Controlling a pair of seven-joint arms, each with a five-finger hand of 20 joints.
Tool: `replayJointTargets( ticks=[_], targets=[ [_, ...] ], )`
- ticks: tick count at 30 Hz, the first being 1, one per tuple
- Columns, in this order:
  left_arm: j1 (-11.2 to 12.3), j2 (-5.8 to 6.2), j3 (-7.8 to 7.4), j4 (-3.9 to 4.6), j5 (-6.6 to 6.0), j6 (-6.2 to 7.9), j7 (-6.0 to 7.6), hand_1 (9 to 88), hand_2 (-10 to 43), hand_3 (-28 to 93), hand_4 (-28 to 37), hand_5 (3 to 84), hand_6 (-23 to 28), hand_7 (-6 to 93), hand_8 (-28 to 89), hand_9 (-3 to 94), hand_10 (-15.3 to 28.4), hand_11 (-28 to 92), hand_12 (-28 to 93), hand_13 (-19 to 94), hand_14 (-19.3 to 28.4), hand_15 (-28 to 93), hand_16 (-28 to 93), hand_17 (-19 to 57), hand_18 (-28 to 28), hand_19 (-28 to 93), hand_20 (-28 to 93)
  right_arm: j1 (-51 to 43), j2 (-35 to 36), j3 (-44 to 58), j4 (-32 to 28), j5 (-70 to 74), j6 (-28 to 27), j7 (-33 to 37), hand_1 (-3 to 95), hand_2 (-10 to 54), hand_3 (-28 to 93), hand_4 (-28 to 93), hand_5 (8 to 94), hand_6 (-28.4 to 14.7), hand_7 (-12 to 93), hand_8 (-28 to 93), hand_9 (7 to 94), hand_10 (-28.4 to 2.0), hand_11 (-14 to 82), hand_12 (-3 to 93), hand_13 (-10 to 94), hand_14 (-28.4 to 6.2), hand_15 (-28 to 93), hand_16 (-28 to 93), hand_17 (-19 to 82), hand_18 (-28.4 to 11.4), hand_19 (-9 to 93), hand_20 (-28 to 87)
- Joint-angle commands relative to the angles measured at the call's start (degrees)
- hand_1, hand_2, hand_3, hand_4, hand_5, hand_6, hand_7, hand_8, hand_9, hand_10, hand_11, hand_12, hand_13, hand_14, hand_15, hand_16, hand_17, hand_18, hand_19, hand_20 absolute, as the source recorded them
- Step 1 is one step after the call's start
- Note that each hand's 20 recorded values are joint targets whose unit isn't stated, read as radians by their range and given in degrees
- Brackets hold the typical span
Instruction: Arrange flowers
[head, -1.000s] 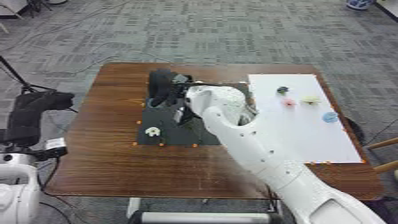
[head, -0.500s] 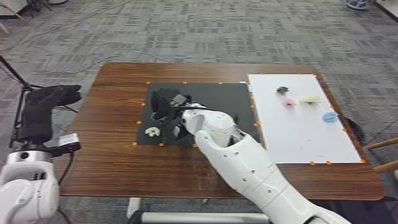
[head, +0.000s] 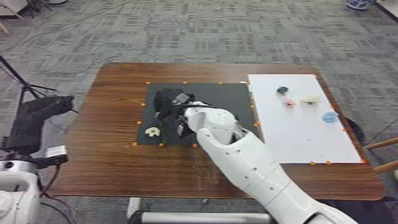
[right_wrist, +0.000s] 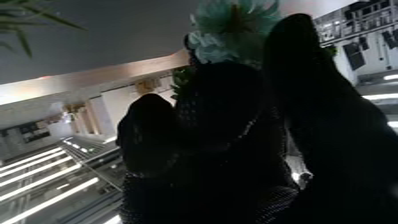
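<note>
Right, in the head view I have the right hand (head: 169, 106) over the dark mat (head: 226, 93), held about level as if to set something there. The white flower (head: 153, 132) lies on the mat just beside that hand, on my side of it. Off to the hand's right, the pink flower (head: 290, 102), cream flower (head: 310, 100), blue flower (head: 330, 117) and dark bluish flower (head: 282, 90) lie spread on the white board (head: 311, 145), probably spaced for easy picking. The left hand (head: 37, 112) is well apart from the right, beyond the table (head: 111, 165) edge, leaving room; its grip I can't tell.

In the right wrist view, fingers and thumb look nearly closed, pinching the teal flower (right_wrist: 233, 22) just below its bloom, with petals past the tips, presumably so the head stays uncrushed.
</note>
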Motion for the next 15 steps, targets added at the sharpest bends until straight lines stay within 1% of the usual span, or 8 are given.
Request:
replayJointTargets(
  ticks=[1, 2, 3, 4, 7, 10, 12, 15],
  targets=[
    [3.1, -2.6, -0.84, 0.99, -2.11, 0.12, 0.86, 21.0, 4.4, 71, -28.2, 54.1, 0.7, 20.0, -9, 53.2, 13.8, 21, 13, 43, 16.6, 23, 1, 7.0, 12.8, 14, 19, 1.6, 1.1, -0.9, -2.0, 0.3, -1.7, 1.1, 49.4, -9.5, 62, -17, 64.6, 0.8, 18, 5, 66.9, -11.2, 9.2, 12.9, 88, -3.1, 53, 35, 58, -12.6, 93, 50],
    [3.9, -3.02, -1.21, 0.7, -2.0, 0.27, 0.78, 20.3, 4.2, 71, -28.2, 54.1, 0.7, 20.0, -9, 53.2, 13.9, 21, 13, 43, 16.6, 22, 1, 7.1, 12.7, 13, 19, 1.4, 0.9, -0.6, -2.0, 0.1, -2.1, 0.9, 48.6, -9.5, 63, -17, 64.0, 0.8, 18, 5, 66.4, -11.2, 9.1, 12.9, 88, -3.1, 54, 35, 58, -12.5, 93, 49],
    [3.6, -2.97, -0.9, 0.85, -2.42, 0.62, 1.05, 19.6, 3.9, 71, -28.2, 54.1, 0.7, 20.0, -9, 53.2, 13.9, 21, 13, 43, 16.6, 22, 1, 7.2, 12.6, 13, 19, 1.9, 1.4, -1.1, -2.1, 0.9, -1.7, 1.5, 48.1, -9.5, 64, -17, 63.3, 0.9, 18, 4, 66.1, -11.2, 9.1, 12.9, 88, -3.0, 53, 35, 58, -12.5, 93, 49],
    [4.3, -3.24, -1.29, 0.57, -2.65, 0.78, 1.11, 19.4, 3.9, 71, -28.3, 54.0, 0.7, 19.9, -9, 53.2, 13.9, 21, 13, 43, 16.6, 22, 1, 7.2, 12.5, 13, 19, 1.7, 1.2, -0.9, -2.1, 0.7, -1.8, 1.4, 47.2, -9.5, 65, -17, 62.7, 1.1, 18, 3, 65.6, -11.1, 9.0, 12.9, 88, -3.0, 53, 35, 58, -12.5, 93, 49],
    [5.2, -3.9, -1.64, 0.32, -2.64, 0.63, 1.15, 18.9, 4.6, 71, -28.3, 53.9, 0.6, 19.7, -9, 53.2, 14.0, 21, 13, 43, 16.6, 22, 1, 7.3, 12.5, 13, 19, 1.8, 1.5, -1.0, -2.3, 1.4, -2.1, 2.0, 44.7, -9.5, 68, -17, 59.2, 2.0, 18, -9, 64.5, -11.2, 8.8, 12.8, 88, -3.2, 53, 35, 58, -12.5, 93, 48],
    [5.5, -4.29, -1.37, 0.03, -2.63, 0.57, 1.06, 18.6, 4.6, 71, -28.3, 53.9, 0.5, 19.6, -9, 53.0, 13.9, 20, 13, 43, 16.4, 21, 2, 7.2, 12.5, 12, 19, 1.8, 1.6, -1.0, -2.7, 2.5, -3.4, 3.2, 43.4, -9.5, 69, -17, 56.7, 2.6, 17, -10, 63.5, -12.9, 8.4, 12.5, 88, -3.2, 53, 34, 58, -12.4, 93, 48],
    [5.7, -4.46, -1.31, -0.11, -2.77, 0.23, 1.11, 18.6, 4.6, 71, -28.3, 53.8, 0.6, 19.5, -9, 53.0, 13.8, 20, 13, 43, 16.4, 21, 2, 7.2, 12.5, 12, 19, 1.8, 1.8, -1.1, -3.0, 2.9, -4.1, 3.4, 42.8, -9.5, 69, -17, 54.8, 2.9, 17, -10, 63.2, -13.6, 8.1, 12.1, 88, -3.3, 52, 34, 58, -12.5, 93, 48],
    [5.5, -4.55, -1.05, -0.35, -2.69, 0.3, 1.02, 18.6, 4.4, 72, -28.3, 53.8, 0.5, 19.4, -9, 52.9, 13.7, 20, 13, 43, 16.4, 21, 2, 7.1, 12.6, 12, 19, 2.3, 2.6, -1.6, -3.3, 2.9, -4.5, 3.4, 41.4, -9.5, 70, -17, 54.4, 3.2, 16, -9, 62.5, -13.8, 8.0, 11.4, 88, -3.5, 51, 34, 58, -12.8, 93, 46]
  ],
)
